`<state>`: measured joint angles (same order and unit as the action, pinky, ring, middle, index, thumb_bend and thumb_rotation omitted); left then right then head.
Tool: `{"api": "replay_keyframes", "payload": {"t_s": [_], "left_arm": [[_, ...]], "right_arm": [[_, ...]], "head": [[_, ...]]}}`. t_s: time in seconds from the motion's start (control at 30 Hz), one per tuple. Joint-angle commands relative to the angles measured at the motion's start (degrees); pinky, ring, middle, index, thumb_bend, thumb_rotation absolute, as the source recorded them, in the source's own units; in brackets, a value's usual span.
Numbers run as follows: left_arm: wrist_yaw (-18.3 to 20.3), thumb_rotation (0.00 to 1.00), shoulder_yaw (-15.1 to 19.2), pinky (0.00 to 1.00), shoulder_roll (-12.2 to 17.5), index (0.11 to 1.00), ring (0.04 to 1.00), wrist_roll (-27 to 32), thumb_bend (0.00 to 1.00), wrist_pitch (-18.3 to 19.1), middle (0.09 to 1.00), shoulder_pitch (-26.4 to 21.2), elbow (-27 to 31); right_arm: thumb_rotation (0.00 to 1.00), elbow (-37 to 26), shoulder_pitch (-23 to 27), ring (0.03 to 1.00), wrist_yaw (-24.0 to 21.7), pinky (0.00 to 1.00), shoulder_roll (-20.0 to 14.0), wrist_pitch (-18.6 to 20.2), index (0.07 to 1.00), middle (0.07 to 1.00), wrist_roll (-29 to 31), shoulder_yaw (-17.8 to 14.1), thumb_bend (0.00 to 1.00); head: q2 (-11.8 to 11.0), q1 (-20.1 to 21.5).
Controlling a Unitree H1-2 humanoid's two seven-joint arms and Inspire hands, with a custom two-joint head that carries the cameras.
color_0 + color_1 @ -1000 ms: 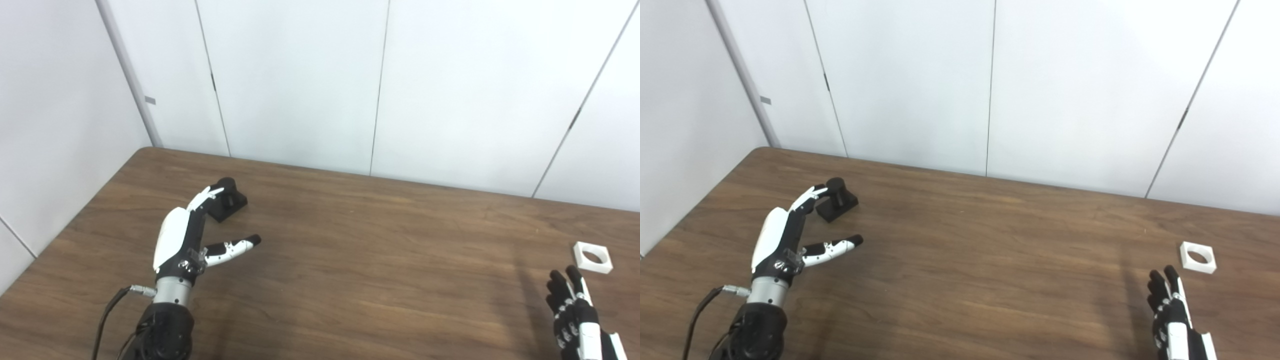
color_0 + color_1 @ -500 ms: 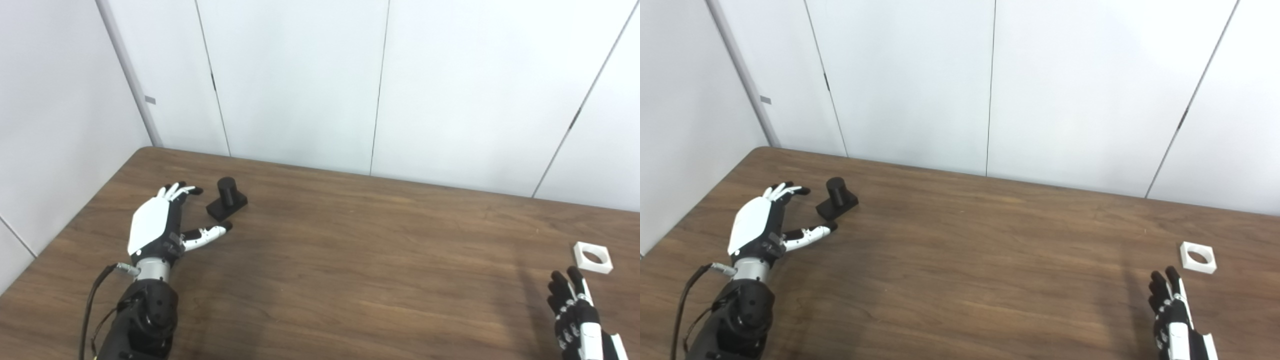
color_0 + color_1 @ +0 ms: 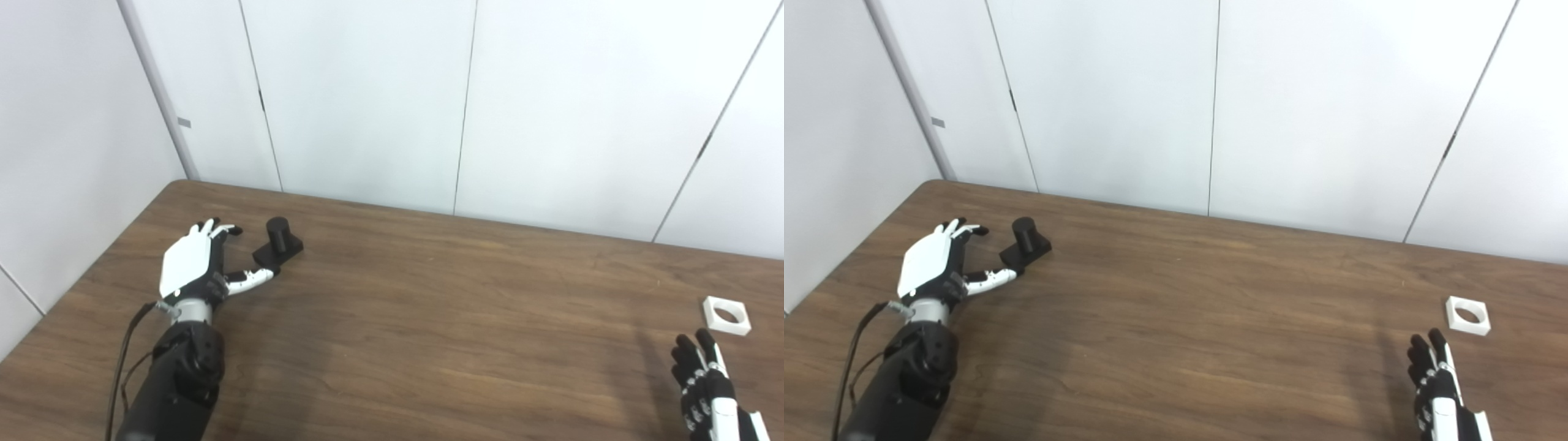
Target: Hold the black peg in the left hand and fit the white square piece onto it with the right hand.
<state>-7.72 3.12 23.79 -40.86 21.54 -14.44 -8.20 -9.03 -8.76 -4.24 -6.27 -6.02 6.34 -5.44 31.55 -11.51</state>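
The black peg [image 3: 278, 242], a short upright cylinder on a square black base, stands on the brown table [image 3: 429, 306] at the far left. My left hand [image 3: 199, 266] is open just left of it, fingers spread, its thumb tip at the near corner of the base. The white square piece [image 3: 726, 315] with a round hole lies flat at the far right. My right hand [image 3: 704, 383] is open at the bottom right, fingers pointing up, a little short of the white piece and holding nothing.
White wall panels [image 3: 367, 98] rise behind the table's far edge and along its left side. A black cable [image 3: 125, 361] hangs from my left wrist.
My left hand has swung left and forward and turned palm down, so it now sits beside the peg with its thumb at the base. My right hand has barely moved.
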Motion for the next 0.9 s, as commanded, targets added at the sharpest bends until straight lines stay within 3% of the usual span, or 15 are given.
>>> {"api": "replay_keyframes", "payload": {"t_s": [0.0,0.5,0.87], "left_arm": [[-0.09,0.46,-0.59,1.00,2.41,0.800,1.000,-0.74,0.86,0.20,0.971,-3.54,-1.00],[-0.93,0.46,-3.90,1.00,2.92,0.777,0.999,2.19,0.90,-2.04,0.951,-7.36,-9.83],[-0.78,0.41,-6.45,1.00,3.73,0.758,0.982,2.79,0.86,-1.27,0.927,-8.89,-12.30]], "right_arm": [[1.00,3.52,-3.63,0.962,0.23,1.00,0.60,-0.16,1.000,0.956,0.22,-0.09,0.44],[1.00,2.79,-3.91,0.960,0.34,1.00,0.90,-0.01,1.000,0.956,0.06,0.18,0.44],[1.00,2.41,-4.12,0.963,0.48,0.99,1.23,0.06,1.000,0.956,-0.13,0.40,0.45]], "head": [[0.01,0.08],[0.39,0.54],[0.87,1.40]]}}
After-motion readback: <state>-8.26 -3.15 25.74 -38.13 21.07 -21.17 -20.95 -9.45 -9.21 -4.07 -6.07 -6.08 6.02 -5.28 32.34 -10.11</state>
